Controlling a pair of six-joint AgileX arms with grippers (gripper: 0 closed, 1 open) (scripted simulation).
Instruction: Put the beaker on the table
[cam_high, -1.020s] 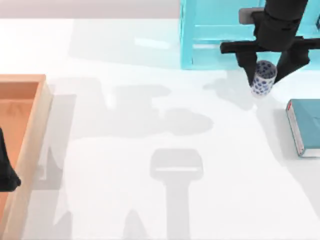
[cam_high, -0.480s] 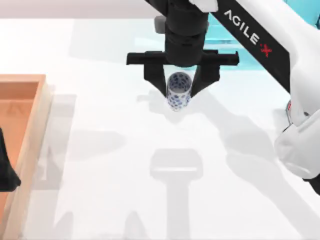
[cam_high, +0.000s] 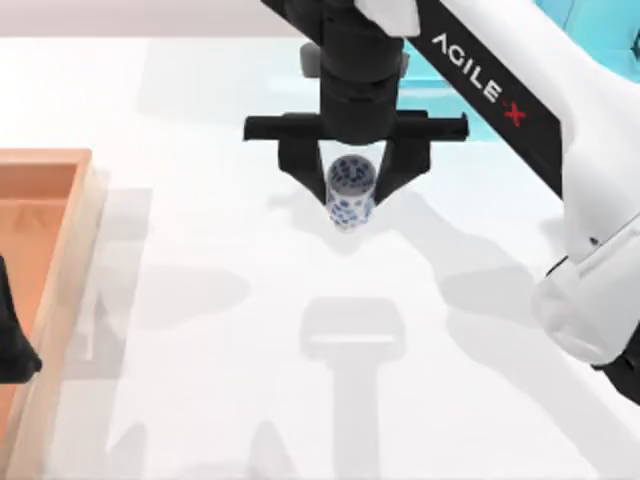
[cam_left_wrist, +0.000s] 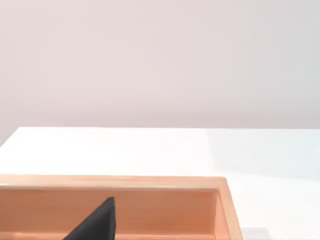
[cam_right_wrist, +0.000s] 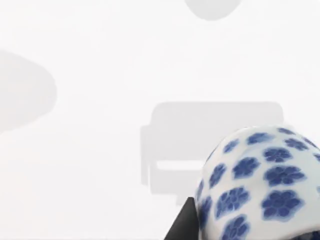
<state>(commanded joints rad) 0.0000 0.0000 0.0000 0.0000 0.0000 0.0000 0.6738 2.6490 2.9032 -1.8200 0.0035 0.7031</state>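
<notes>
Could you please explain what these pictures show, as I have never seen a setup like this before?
Two robot arms work at a white table. One camera looks down from above; one sits on each wrist. The right gripper, near the table's middle, holds a small white beaker with blue flowers between its fingers; its wrist camera sees the cup up close. The left gripper sits parked over a wooden tray at the left edge. A light blue shelf stands at the back.

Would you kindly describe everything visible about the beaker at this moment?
The beaker is a small handleless cylinder, white with blue flower prints, glazed like ceramic. It stands upright, open mouth up, between the fingers of the right gripper, over the table near its middle. Its base does not touch the tabletop.
</notes>
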